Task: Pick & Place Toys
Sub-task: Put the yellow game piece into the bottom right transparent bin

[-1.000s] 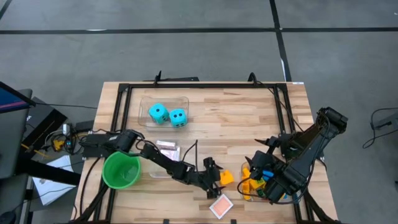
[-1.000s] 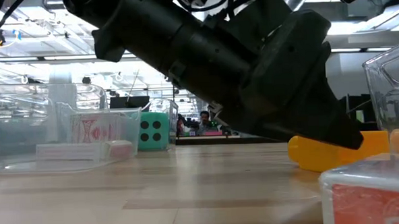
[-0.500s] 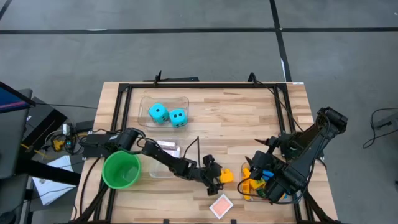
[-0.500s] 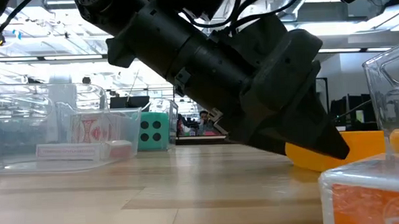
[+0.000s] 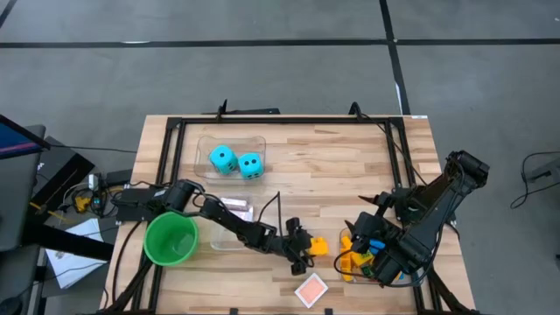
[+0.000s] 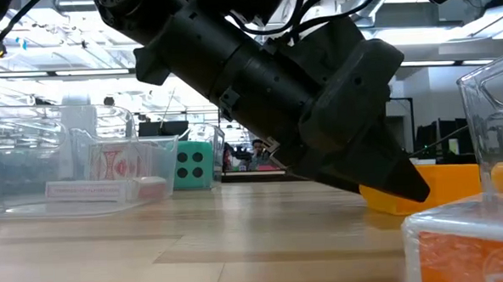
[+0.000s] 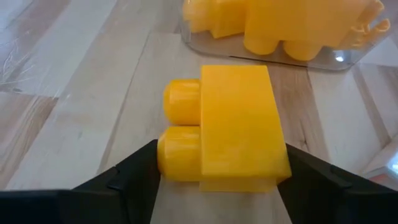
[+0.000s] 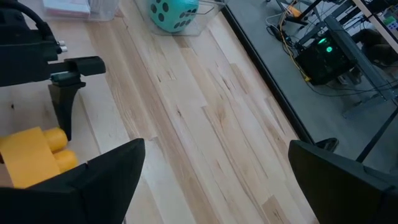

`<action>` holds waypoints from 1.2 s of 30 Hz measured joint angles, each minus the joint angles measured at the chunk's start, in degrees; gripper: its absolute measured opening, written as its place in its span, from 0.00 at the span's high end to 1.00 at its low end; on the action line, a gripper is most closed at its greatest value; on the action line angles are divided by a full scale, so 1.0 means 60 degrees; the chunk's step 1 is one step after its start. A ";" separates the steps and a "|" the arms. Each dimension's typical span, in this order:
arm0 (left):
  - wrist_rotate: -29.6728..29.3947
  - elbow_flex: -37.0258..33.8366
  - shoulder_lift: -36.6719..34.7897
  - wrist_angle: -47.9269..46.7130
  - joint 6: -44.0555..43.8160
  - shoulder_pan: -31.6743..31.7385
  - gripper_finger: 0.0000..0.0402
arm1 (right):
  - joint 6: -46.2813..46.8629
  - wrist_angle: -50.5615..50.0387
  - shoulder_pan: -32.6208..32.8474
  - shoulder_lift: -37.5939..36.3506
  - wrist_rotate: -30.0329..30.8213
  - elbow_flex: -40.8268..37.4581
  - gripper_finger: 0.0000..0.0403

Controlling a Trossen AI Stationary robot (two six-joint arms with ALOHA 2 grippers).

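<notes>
You're part-way through sorting the toys, and most already sit in bins. The two dice (image 5: 236,161) rest side by side in the clear bin (image 5: 205,142) at the far left of the table. A stack of cards (image 5: 234,208) lies in a second bin just beside the green cup (image 5: 171,239). Several bricks (image 5: 357,254) — yellow, orange and blue among them — are piled in the bin under the right arm.

Two things look left on the bare wood: a yellow brick (image 7: 233,127) and a boxed deck of cards near the table's front edge.

Your left gripper (image 5: 305,250) is down at the yellow brick, low to the table. In the left wrist view the brick lies on the wood between the two fingers (image 7: 130,177), which flank its sides with the jaws closed around it. The pads already touch, so treat it as gripped. The brick bin stands just beyond it.

Your right gripper (image 5: 378,267) waits over the brick bin, jaws wide apart and holding nothing.

By my reading you still have to carry this brick to the brick bin — then deal with the deck
</notes>
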 joint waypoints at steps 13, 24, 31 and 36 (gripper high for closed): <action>-0.0069 -0.0011 -0.1465 -0.1623 0.0779 -0.0053 0.35 | -0.0002 0.0079 -0.0001 0.0000 0.0209 0.0000 0.04; 0.0604 -0.0253 -0.3029 -0.1382 0.1064 0.0034 0.35 | -0.1658 0.1117 0.0760 0.0007 0.1181 0.0718 0.04; 0.3430 -0.2029 -0.4133 0.1322 0.0232 0.0728 0.35 | -0.5999 0.4934 0.1947 0.0004 0.1785 0.1056 0.04; 0.5267 -0.3183 -0.4506 0.3935 -0.0976 0.1144 0.35 | -0.8724 0.7111 0.2147 0.0004 0.1781 0.1056 0.04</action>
